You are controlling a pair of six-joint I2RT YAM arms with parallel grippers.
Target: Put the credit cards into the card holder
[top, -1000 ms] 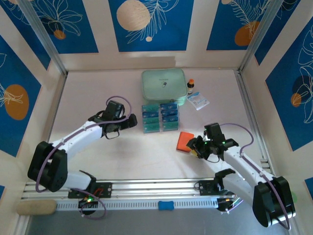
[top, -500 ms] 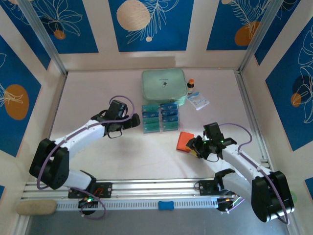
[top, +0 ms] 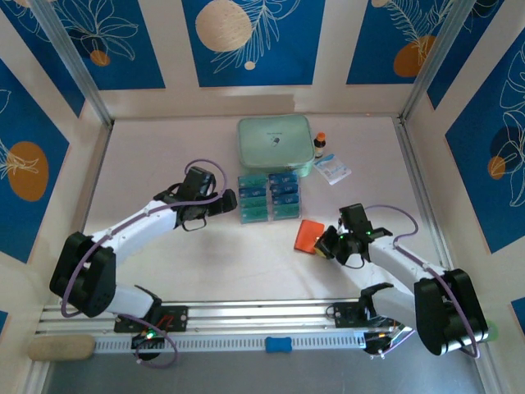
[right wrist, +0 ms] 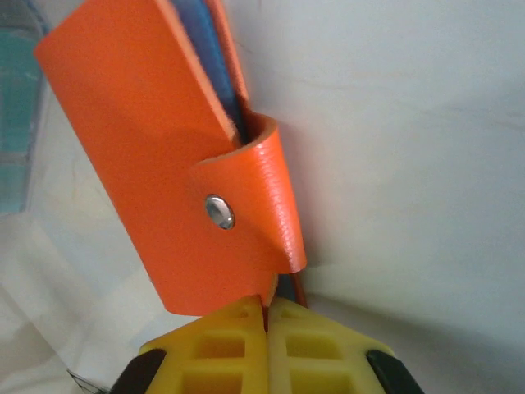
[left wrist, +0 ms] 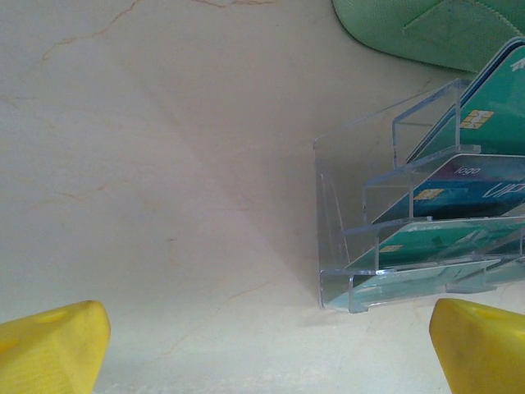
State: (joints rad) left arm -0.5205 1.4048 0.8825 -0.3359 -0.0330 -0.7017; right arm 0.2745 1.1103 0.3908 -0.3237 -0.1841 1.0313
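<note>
The orange card holder lies right of the table's middle, folded over with its snap tab wrapped round the edge. My right gripper is at its near right edge. The yellow fingers are pressed together on a thin lip of the card holder. The teal credit cards stand in rows in a clear plastic tray at the centre. Several cards show through its tiers. My left gripper hovers just left of the tray, open, with bare table between its fingers.
A mint-green zip case sits behind the tray, its corner at the top of the left wrist view. A small bottle and a white-and-blue packet lie to its right. Bare table stretches left of the left arm.
My right gripper has closed onto the card holder's edge after edging a little down. My left gripper has crept slightly right toward the tray and stayed open.
</note>
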